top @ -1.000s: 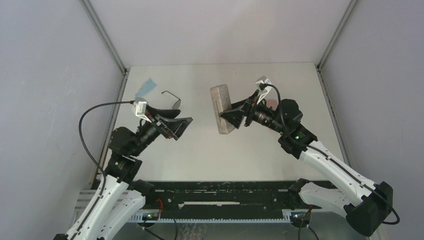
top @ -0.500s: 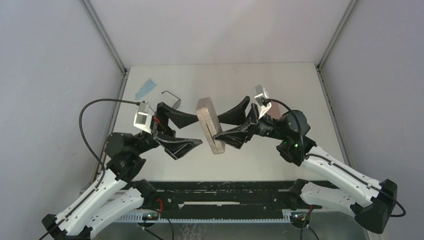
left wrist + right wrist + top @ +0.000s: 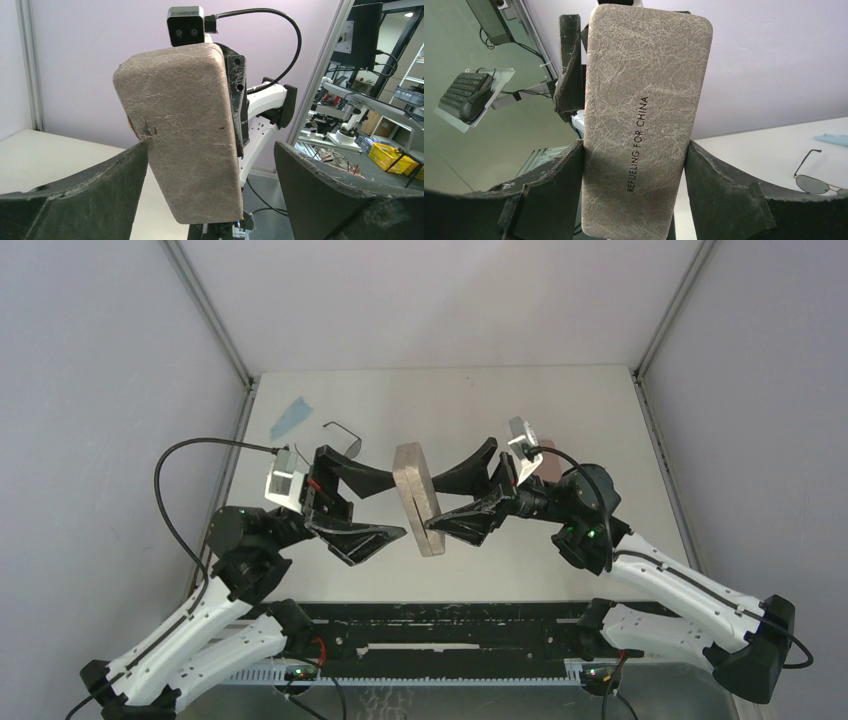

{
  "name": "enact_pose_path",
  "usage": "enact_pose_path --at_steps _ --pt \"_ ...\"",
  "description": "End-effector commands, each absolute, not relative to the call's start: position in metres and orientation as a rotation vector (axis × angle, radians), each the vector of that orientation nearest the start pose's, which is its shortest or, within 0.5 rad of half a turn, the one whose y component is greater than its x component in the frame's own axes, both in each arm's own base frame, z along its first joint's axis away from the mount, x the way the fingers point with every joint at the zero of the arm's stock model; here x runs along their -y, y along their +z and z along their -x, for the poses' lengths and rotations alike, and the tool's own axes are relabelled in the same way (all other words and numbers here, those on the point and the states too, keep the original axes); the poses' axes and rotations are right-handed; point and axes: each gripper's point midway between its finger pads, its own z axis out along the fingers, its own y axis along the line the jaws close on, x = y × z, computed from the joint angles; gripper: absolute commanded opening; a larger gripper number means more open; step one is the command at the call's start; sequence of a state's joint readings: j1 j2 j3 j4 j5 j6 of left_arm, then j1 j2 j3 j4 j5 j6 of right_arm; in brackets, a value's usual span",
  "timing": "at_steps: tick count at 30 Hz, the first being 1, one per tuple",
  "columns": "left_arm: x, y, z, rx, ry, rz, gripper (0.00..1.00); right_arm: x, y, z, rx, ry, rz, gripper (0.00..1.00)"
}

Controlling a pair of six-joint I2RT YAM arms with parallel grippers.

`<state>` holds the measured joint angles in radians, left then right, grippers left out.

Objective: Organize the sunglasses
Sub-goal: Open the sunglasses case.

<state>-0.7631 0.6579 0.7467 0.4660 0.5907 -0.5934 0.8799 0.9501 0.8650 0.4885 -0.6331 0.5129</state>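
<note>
Since a second ago both arms have met over the white counter (image 3: 560, 400). Right pincer (image 3: 434, 502), half spread, pinches the grey-brown oblong textured case (image 3: 415, 490). Left pincer (image 3: 396, 506), spread wide, flanks it; contact unclear. Only the right wrist view shows the case's print. Black wire-framed sunglasses (image 3: 343, 437) lie far left near a light blue cloth (image 3: 293, 417), partly hidden.

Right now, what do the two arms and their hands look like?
The left arm and right arm have white lower links and black upper joints. The left hand and right hand each have two broad black tapering fingers. A black cable loops to a silver camera box at each wrist.
</note>
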Motion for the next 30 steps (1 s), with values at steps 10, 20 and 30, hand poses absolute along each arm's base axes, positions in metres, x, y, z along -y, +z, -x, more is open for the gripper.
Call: enact_pose_path --at_steps 10,20,30 --pt "0.249 0.457 -0.096 -0.992 -1.446 -0.669 1.00 -0.322 0.450 -0.080 -0.960 1.589 0.909 0.00" --pt "0.250 0.459 -0.088 -0.976 -1.464 -0.694 0.89 -0.329 0.447 -0.086 -1.013 1.589 0.896 0.00" --pt "0.247 0.457 -0.084 -0.975 -1.456 -0.703 0.42 -0.332 0.436 -0.118 -1.162 1.479 0.769 0.00"
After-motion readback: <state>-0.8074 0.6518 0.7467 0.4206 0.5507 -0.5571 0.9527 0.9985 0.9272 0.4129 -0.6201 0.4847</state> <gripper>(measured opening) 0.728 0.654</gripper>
